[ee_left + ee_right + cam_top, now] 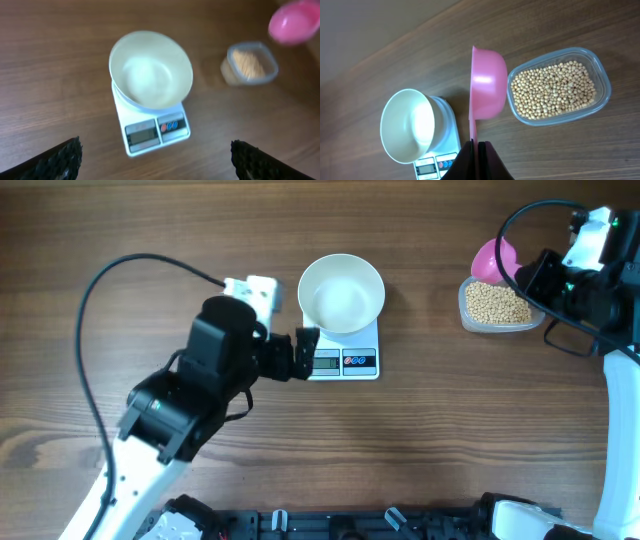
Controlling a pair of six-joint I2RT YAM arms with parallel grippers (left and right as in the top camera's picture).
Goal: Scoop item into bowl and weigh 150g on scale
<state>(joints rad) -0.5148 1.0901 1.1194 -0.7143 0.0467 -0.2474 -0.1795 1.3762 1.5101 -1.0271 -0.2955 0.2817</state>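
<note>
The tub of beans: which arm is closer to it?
The right arm. The right fingers hold the pink scoop right by the tub; the left fingers hang open by the scale, far from it.

No legible text, brand or number in any view.
- scale (150,131), lower centre of left wrist view: grey display (141,135) blurred, no digits readable.
- button panel (172,125) right of display: red and blue marks, shapes only, unreadable.
- overhead view, centre: same display and buttons too small to read.
- right wrist view, bottom left edge: display and buttons tiny, nothing readable.
</note>
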